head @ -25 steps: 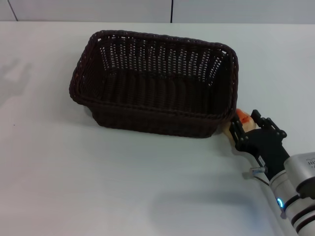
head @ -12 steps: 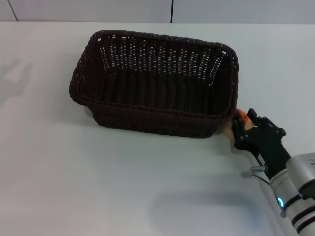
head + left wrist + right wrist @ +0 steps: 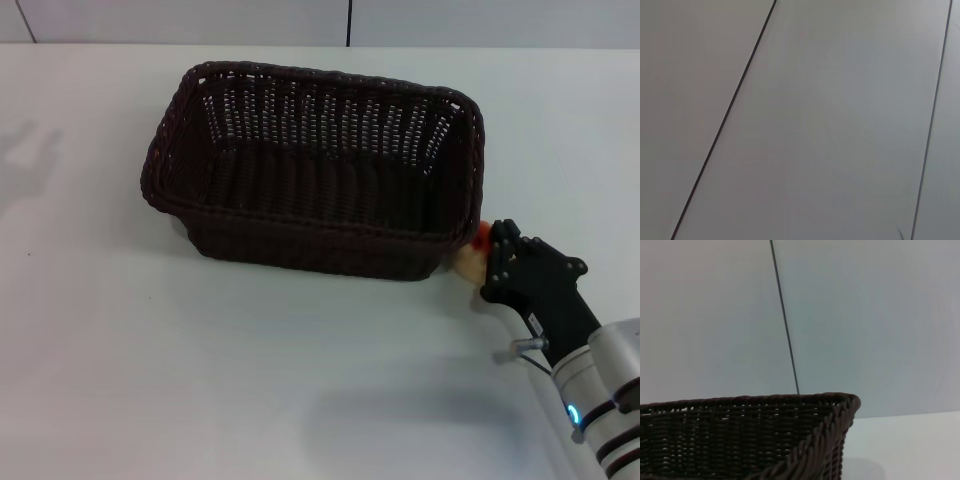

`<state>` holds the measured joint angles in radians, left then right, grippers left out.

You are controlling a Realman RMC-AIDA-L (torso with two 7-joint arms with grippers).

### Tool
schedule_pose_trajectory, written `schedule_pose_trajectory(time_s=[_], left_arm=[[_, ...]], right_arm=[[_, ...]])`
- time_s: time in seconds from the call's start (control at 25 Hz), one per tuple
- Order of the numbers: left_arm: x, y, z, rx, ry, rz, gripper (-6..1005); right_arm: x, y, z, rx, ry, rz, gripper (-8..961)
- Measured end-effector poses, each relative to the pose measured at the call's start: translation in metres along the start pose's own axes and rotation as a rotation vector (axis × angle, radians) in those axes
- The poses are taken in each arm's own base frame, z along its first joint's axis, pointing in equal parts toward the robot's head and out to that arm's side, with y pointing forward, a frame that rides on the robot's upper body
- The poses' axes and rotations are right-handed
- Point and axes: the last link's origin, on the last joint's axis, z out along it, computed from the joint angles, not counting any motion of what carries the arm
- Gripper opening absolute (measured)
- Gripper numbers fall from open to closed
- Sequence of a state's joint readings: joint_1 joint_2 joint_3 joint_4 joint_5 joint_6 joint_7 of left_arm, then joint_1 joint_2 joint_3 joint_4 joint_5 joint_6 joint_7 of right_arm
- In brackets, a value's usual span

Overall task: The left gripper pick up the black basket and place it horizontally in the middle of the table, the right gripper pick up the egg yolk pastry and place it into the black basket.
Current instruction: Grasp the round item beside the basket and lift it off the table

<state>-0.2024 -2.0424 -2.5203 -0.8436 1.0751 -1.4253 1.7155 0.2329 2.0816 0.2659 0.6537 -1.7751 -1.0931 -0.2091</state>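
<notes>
Right claw closes beside pastry against basket corner.

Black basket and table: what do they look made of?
Black basket: looks like woven wicker or rattan, possibly a plastic imitation, very dark brown-black with a slight sheen. Open-weave strands let light through the sloping sides, and the rim is braided. Table: smooth, plain white top, probably laminate or painted board, matte, showing only soft shadows.

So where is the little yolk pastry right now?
In the head view, the pastry sits on the table at the basket's near right corner, with the right tool beside it.
</notes>
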Motion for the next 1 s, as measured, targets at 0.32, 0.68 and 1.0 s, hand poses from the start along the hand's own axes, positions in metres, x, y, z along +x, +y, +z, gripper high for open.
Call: schedule_pose_trajectory(time_s=[0.32, 0.68, 1.0], left_arm=[[-0.0005, -0.0007, -0.0014, 0.004, -0.002, -0.002, 354], [0.0001, 0.0010, -0.0040, -0.009, -0.003, 0.006, 349], [0.0016, -0.0012, -0.0097, 0.007, 0.005, 0.001, 327]], right_arm=[[-0.0029, -0.0007, -0.0049, 0.005, -0.032, 0.004, 117], [0.0002, -0.0007, -0.0050, -0.002, -0.012, 0.002, 425], [0.0033, -0.0007, -0.0024, -0.002, 0.016, 0.005, 528]])
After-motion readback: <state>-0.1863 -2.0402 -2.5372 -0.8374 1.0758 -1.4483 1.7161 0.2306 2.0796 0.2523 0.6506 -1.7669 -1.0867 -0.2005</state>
